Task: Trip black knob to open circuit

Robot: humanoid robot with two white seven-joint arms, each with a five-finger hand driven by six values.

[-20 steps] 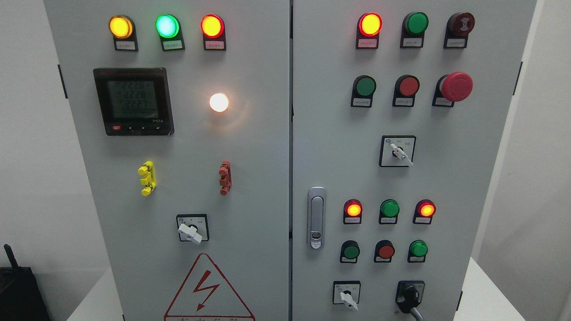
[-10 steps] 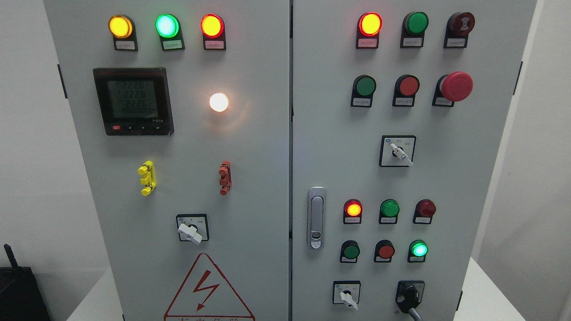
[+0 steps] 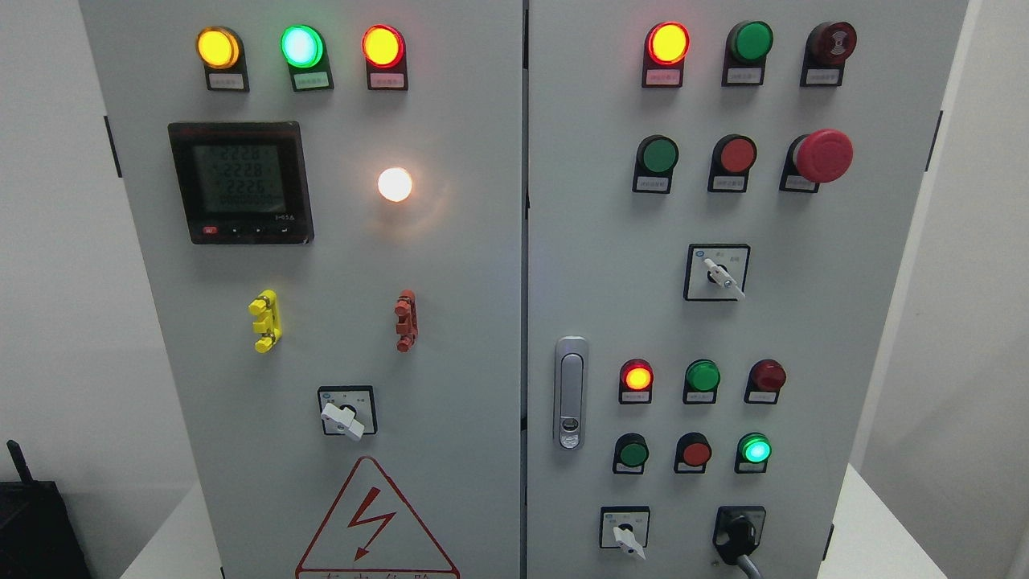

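Note:
The black knob (image 3: pixel 737 537) sits at the lower right of the grey control cabinet (image 3: pixel 482 265), on a black plate, its handle pointing down and to the right. Above it, a red lamp (image 3: pixel 767 375) is dark and a green button (image 3: pixel 755 449) glows. No robot hand or arm shows in the head view.
White selector knobs sit on the left door (image 3: pixel 343 417), at the bottom right (image 3: pixel 626 538) and at mid right (image 3: pixel 721 276). A red mushroom stop button (image 3: pixel 821 156) sticks out at the upper right. A silver door latch (image 3: pixel 570 393) is in the middle. A black object (image 3: pixel 32 523) stands at the lower left.
The red lamp above the black knob went dark and the green button below it lit up between one second ago and half a second ago. Nothing differs since then.

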